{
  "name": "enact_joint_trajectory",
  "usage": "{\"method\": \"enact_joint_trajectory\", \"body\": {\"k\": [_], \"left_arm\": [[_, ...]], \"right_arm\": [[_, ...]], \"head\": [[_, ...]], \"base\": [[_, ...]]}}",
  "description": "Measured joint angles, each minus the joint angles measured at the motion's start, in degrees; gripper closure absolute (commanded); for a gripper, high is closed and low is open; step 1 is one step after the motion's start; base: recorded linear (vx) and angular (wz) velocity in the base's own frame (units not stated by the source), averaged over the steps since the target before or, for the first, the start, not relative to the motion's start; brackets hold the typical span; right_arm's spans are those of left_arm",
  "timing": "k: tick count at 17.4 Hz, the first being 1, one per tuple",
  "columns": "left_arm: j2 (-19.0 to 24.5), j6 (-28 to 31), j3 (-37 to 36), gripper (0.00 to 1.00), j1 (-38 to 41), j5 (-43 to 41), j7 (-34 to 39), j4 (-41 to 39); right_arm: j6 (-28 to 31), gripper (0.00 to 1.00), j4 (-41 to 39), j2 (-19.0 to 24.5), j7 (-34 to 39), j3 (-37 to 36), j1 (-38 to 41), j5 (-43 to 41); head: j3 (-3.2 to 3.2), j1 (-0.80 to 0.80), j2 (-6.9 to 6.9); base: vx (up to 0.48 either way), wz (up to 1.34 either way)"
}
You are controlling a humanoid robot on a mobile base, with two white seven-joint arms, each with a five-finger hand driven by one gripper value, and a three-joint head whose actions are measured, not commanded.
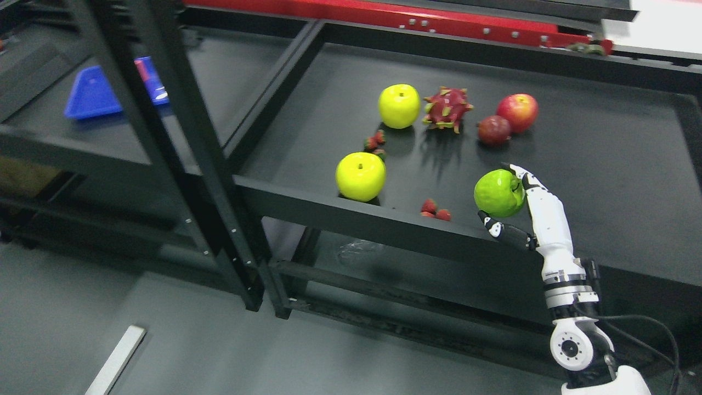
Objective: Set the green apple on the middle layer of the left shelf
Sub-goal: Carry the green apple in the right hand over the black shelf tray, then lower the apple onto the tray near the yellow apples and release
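A bright green apple (pixel 496 192) is held in my right hand (pixel 513 200), whose white and black fingers (pixel 527 181) curl round its right side and underside. The hand and apple hover above the front part of the black shelf (pixel 603 181) on the right. The right arm rises from the lower right corner. The left shelf (pixel 66 148) stands at the far left behind black uprights, well away from the apple. My left arm is out of sight.
On the right shelf lie two yellow-green apples (pixel 360 176) (pixel 399 106), a dragon fruit (pixel 447 108), a red apple (pixel 517 112), a dark red fruit (pixel 493 130) and strawberries (pixel 435 210). A blue tray (pixel 93 94) sits on the left shelf. Black posts (pixel 186 142) separate the shelves.
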Motion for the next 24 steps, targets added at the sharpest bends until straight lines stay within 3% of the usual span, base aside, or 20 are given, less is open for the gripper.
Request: {"method": "enact_joint_trajectory", "body": {"k": [16, 24], "left_arm": [[0.0, 0.0, 0.0, 0.0, 0.0, 0.0, 0.0, 0.0], [0.0, 0.0, 0.0, 0.0, 0.0, 0.0, 0.0, 0.0]], "right_arm": [[-1.5, 0.94, 0.0, 0.5, 0.3, 1.5, 1.4, 0.0], [-5.1, 0.92, 0.0, 0.9, 9.9, 12.6, 2.7, 0.2]], "head": [[0.0, 0.0, -0.04], [0.0, 0.0, -0.03]], "base": [[0.213, -0.31], [0.187, -0.01]]}}
